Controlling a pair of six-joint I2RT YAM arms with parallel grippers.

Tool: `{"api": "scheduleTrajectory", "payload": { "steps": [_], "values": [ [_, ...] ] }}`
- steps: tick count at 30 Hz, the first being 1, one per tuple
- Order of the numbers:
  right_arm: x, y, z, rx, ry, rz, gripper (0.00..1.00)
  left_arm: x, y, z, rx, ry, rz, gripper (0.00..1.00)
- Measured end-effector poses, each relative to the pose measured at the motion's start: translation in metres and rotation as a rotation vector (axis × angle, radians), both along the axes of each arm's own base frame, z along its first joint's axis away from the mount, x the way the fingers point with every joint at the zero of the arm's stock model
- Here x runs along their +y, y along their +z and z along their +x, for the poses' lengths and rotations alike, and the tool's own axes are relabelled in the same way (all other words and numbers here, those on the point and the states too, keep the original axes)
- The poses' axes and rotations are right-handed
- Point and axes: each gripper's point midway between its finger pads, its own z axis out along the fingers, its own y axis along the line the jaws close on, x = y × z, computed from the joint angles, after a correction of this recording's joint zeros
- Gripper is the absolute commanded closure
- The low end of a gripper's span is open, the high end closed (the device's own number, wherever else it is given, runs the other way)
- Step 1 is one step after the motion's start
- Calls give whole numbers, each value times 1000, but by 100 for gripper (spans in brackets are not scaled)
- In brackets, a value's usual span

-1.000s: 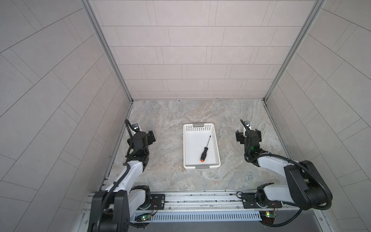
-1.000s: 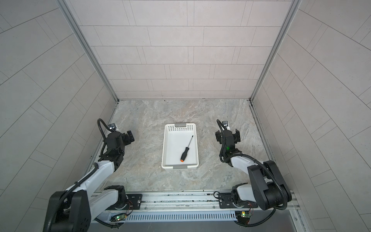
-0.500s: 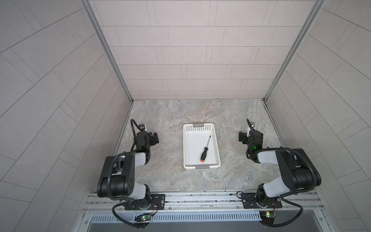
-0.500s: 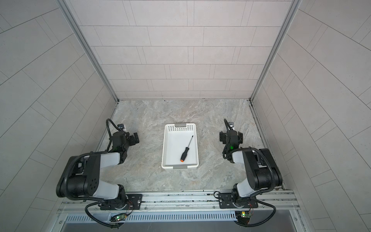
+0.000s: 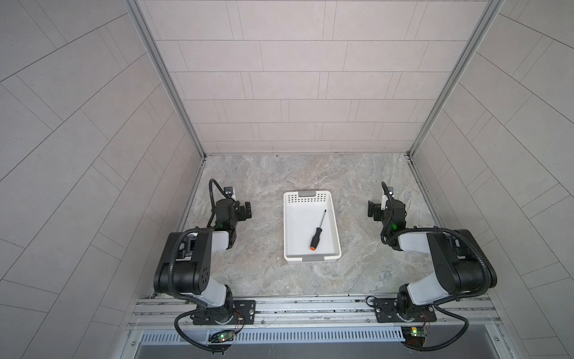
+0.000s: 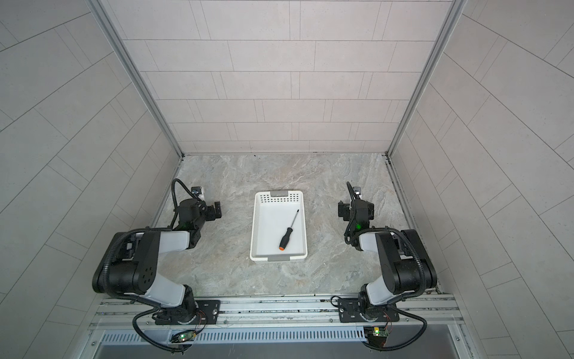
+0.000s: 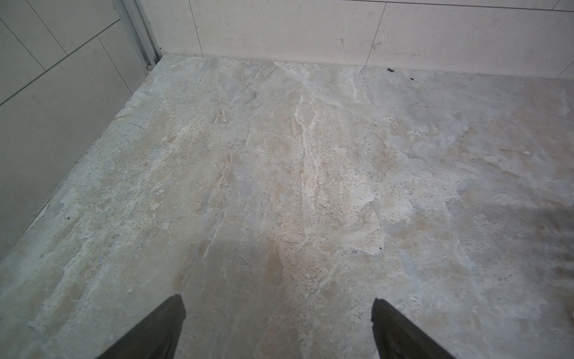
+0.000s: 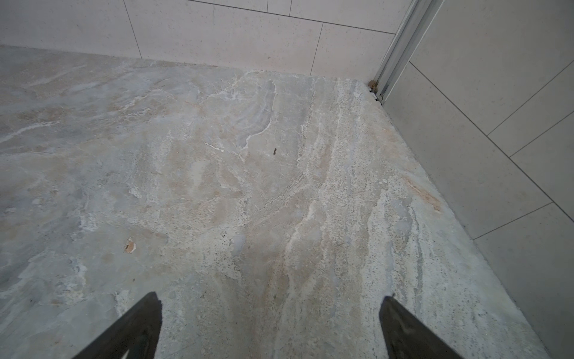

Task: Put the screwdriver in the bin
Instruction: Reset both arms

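Grey-beige marbled stone table (image 5: 254,267) w/ 1 shallow white perforated plastic bin (image 5: 293,198) lying flat, approx. mid-table.

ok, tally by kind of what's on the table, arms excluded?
Slim black-handled screwdriver with orange cap: 1
Shallow white rectangular plastic bin: 1
Total: 2

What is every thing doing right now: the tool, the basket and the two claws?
screwdriver: lying slanted inside the bin, nothing holding it.
bin: upright on the table, screwdriver inside.
left gripper: open, empty.
right gripper: open, empty.
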Motion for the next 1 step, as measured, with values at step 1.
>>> {"api": "scheduleTrajectory", "payload": {
  "steps": [1],
  "values": [
    [0,0,0,0,0,0,0,0,0,0,-1,-1,0,0]
  ]
}}
